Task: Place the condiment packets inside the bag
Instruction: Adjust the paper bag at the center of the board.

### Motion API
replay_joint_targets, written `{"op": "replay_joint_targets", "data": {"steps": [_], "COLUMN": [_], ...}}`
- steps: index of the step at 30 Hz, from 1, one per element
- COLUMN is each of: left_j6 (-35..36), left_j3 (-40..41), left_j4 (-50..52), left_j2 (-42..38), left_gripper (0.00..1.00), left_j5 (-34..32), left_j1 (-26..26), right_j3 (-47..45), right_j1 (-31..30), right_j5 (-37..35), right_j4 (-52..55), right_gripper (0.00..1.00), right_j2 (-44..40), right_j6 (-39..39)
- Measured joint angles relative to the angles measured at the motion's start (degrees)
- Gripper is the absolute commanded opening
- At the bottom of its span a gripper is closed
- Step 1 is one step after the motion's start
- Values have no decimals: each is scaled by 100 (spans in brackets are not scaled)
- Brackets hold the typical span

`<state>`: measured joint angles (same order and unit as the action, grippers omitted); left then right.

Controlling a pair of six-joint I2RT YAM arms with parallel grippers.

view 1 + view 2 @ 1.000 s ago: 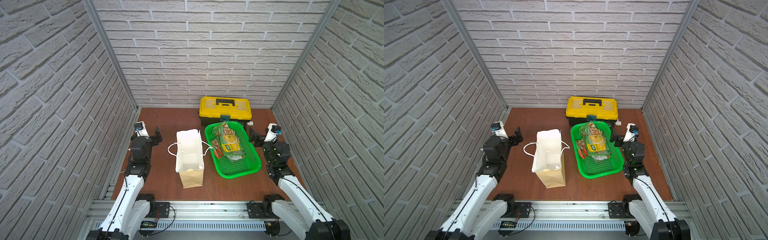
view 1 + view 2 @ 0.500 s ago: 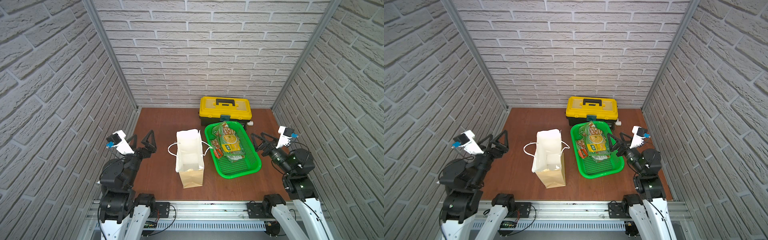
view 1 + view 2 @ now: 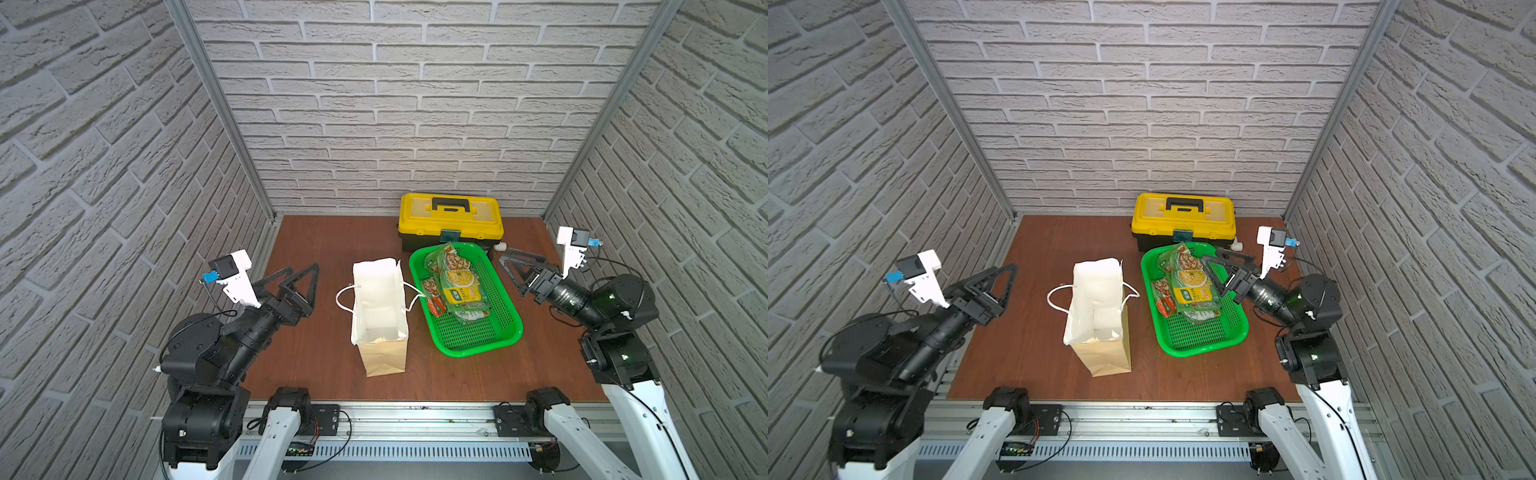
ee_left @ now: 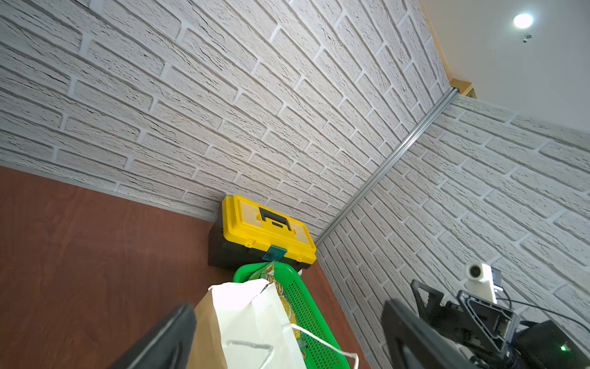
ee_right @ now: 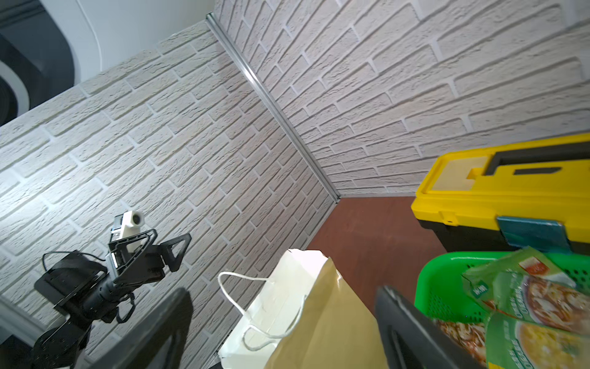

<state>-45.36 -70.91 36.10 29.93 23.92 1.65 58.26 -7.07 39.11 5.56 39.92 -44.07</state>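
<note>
The bag (image 3: pixel 378 307) (image 3: pixel 1096 307) stands upright mid-table, mouth open, white inside, cord handles hanging at both sides. Several condiment packets (image 3: pixel 455 286) (image 3: pixel 1190 286), mostly green with a small red-orange one, lie piled in a green basket (image 3: pixel 478 345) just right of it. My left gripper (image 3: pixel 301 270) (image 3: pixel 1000 270) hovers left of the bag, open and empty. To the right of the basket, my right gripper (image 3: pixel 505 262) (image 3: pixel 1209 255) is open and empty too. The left wrist view shows the bag (image 4: pixel 249 313) beyond open jaws; the right wrist view shows bag (image 5: pixel 325 319) and packets (image 5: pixel 526 303).
A yellow toolbox (image 3: pixel 451 216) (image 4: pixel 265 230) (image 5: pixel 498 188) with a black handle stands against the back wall, touching the far end of the basket (image 3: pixel 1204 345) (image 5: pixel 437 287). Brick walls close in on three sides. A metal rail (image 3: pixel 415 409) runs along the front edge.
Both arms have risen from a low folded pose by the side walls and now point their grippers inward over the table. Bag, basket and packets have not moved.
</note>
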Motion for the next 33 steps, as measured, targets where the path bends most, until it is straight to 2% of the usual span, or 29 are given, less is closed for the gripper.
{"op": "replay_joint_targets", "data": {"steps": [5,11,17,23,28,33], "left_j6": [323,951,1392,1622,1672,1615], "left_j3": [-376,-396,-396,-396,-343,50], "left_j4": [549,1641,2457,2844,2905,2826], "left_j2": [286,680,568,385,249,164], "left_gripper": [92,95,98,98,98,98], "left_j5": [153,-249,-730,-728,-461,-96], "left_j1": [0,-2,-7,-7,-7,-7], "right_j3": [999,1843,2079,2240,2240,2240], "right_j1": [-1099,-2695,-3703,-4315,-4544,-4640], "right_j5": [-297,-1539,-2806,-3589,-3829,-3958], "right_j4": [529,1722,2776,3292,3407,3414], "right_gripper": [88,86,86,87,89,90], "right_j2": [702,1923,2667,2924,2962,3130], "right_j6": [450,1292,1823,2020,2033,2031]}}
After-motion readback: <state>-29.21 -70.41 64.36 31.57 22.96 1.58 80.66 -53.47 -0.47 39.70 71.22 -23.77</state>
